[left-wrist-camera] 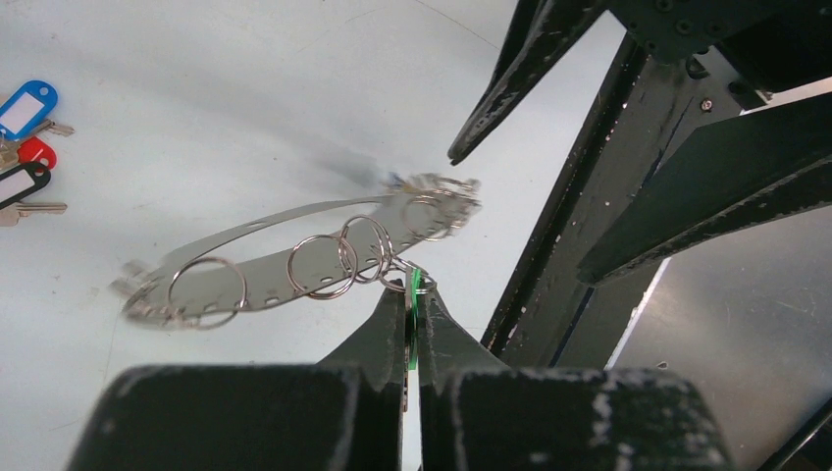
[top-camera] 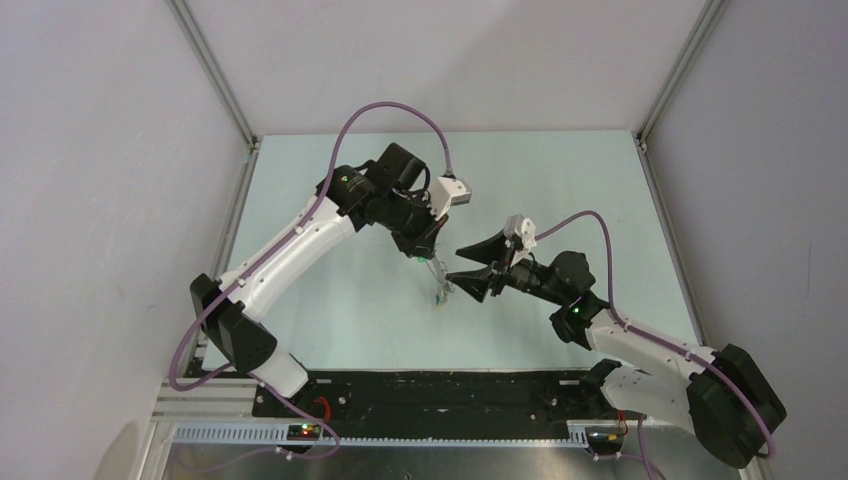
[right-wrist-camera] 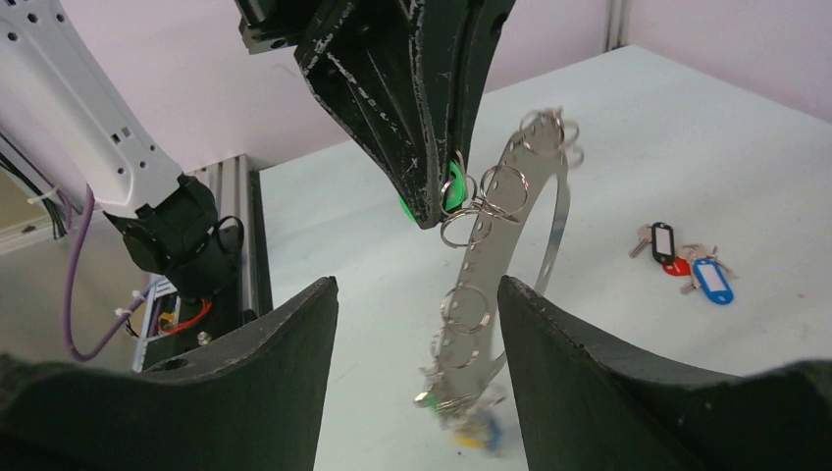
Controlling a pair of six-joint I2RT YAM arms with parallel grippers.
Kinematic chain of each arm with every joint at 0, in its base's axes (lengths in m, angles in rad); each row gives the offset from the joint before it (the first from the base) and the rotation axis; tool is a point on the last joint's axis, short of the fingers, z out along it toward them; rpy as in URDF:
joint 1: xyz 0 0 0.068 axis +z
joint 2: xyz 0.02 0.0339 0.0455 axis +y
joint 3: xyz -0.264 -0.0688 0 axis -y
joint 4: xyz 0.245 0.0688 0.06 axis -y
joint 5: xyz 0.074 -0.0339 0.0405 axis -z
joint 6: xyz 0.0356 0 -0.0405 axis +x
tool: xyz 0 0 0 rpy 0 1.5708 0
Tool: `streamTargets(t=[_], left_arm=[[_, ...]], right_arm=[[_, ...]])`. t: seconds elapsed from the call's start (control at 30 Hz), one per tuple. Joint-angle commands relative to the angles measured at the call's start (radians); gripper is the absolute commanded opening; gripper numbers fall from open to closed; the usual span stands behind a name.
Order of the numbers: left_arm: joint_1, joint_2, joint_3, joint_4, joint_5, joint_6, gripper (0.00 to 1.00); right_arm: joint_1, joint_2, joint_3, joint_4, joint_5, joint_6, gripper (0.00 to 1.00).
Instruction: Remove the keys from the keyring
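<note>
In the top external view, the keyring (top-camera: 439,284) is seen edge-on, hung from the left gripper (top-camera: 428,257) above the pale table (top-camera: 330,320), near its middle and well apart from the side rails. The right gripper (top-camera: 453,262) is spread wide just beside it. In the left wrist view, the left gripper is clamped on a green tag (left-wrist-camera: 414,285) linked to the keyring, a flat grey perforated band bent into a hoop and fringed with silvery split rings (left-wrist-camera: 319,267). Loose keys (left-wrist-camera: 25,147) with blue, red and black heads are seen lying close together. In the right wrist view, the hoop is hung beyond the parted right fingers (right-wrist-camera: 285,373), its lower end blurred, with bare table around it.
</note>
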Motion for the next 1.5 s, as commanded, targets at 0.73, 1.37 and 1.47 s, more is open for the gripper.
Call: streamTargets(t=[0.73,1.37,1.47], left_arm=[[-0.034,-0.1,0.042,0.03,-0.027,0.035,0.0],[-0.045,-0.093,0.082,0.029,-0.025,0.023,0.0],[-0.047,-0.09,0.085,0.029,-0.023,0.018,0.0]], right_arm=[[-0.139,0.24,0.16,0.259,-0.304,0.389,0.6],[-0.089,0.354,0.207,0.338,-0.279,0.473,0.53],[-0.087,0.354,0.207,0.359,-0.277,0.483,0.5]])
